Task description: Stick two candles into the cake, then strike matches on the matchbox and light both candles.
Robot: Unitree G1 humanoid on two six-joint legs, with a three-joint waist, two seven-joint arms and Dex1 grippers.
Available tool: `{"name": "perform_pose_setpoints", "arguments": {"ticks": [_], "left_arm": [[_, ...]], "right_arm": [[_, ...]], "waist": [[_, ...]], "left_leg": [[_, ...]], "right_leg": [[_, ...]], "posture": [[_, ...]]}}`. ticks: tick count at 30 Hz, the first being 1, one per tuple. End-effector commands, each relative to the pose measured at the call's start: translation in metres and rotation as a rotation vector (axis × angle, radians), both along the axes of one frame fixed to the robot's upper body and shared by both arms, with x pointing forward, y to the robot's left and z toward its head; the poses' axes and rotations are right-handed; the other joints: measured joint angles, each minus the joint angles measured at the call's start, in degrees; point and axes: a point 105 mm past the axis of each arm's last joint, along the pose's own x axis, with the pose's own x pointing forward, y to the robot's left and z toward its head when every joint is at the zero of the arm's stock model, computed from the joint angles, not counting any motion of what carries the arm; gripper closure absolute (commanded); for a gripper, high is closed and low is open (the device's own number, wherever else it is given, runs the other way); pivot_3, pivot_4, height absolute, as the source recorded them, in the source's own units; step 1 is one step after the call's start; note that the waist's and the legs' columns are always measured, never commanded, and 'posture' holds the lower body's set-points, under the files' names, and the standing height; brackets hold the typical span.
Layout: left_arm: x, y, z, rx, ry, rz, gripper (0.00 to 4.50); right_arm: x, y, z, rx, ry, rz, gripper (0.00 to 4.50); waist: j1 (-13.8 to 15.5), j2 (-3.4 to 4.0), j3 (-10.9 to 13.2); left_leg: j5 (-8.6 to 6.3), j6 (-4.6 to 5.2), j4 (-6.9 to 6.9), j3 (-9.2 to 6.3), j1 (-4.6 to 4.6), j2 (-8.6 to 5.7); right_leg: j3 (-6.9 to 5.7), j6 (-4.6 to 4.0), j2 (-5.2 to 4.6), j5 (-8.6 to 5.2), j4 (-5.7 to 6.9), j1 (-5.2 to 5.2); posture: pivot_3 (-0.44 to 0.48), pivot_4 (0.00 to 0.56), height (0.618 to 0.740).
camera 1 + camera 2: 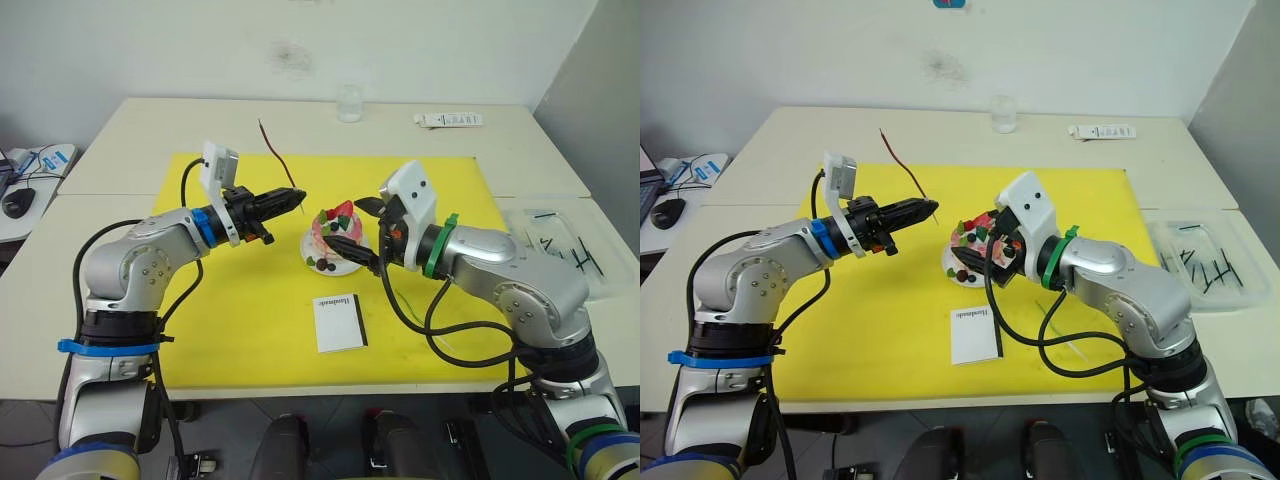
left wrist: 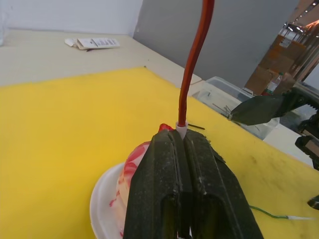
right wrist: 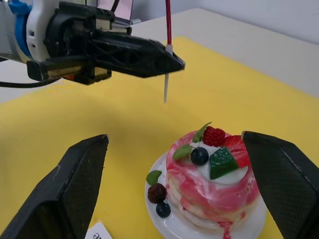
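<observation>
The left gripper [image 1: 296,197] pinches the red candle [image 1: 270,143] near its pale tip, pointed down beside the cake [image 1: 335,236] — ready for planting. The right gripper [image 3: 174,184] straddles the cake, fingers apart — hovering clear of the plate [image 3: 160,218].

Light was bright, even and diffuse from overhead, with soft, faint shadows under the arms on the yellow mat [image 1: 250,330]. The white wall [image 1: 300,40] looked slightly greyed. In the left wrist view the near claw [image 2: 183,144] was sharp while the far background blurred; the right wrist view's near fingers [image 3: 75,184] looked soft.
</observation>
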Motion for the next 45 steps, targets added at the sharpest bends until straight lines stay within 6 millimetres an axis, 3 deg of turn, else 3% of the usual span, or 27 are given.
{"name": "perform_pose_setpoints", "arguments": {"ticks": [1, 7, 45], "left_arm": [[0.003, -0.002, 0.008, 0.009, -0.057, -0.007, 4.50], [0.008, -0.005, -0.003, 0.029, -0.052, -0.020, 4.50], [0.021, -0.015, -0.024, 0.031, -0.044, -0.024, 4.50]], "right_arm": [[-0.002, 0.004, 0.014, 0.019, -0.068, 0.000, 0.03], [-0.003, 0.003, 0.013, 0.023, -0.068, -0.010, 0.03], [-0.003, -0.003, 0.010, 0.014, -0.054, -0.047, 0.03]], "waist": [[-0.04, 0.00, 0.00], [-0.09, 0.00, 0.00], [-0.09, -0.01, -0.01]], "left_leg": [[0.00, 0.00, 0.00, 0.01, 0.00, 0.00], [0.00, 0.00, 0.04, 0.00, 0.00, 0.00], [0.01, 0.01, 0.13, -0.02, 0.01, -0.02]], "right_leg": [[0.00, 0.00, 0.00, 0.00, 0.00, 0.00], [-0.01, 0.00, 0.00, 0.00, 0.05, 0.00], [-0.01, 0.03, -0.01, 0.04, 0.18, 0.02]], "posture": [[0.000, 0.150, 0.740], [0.000, 0.150, 0.740], [0.000, 0.150, 0.740]]}}
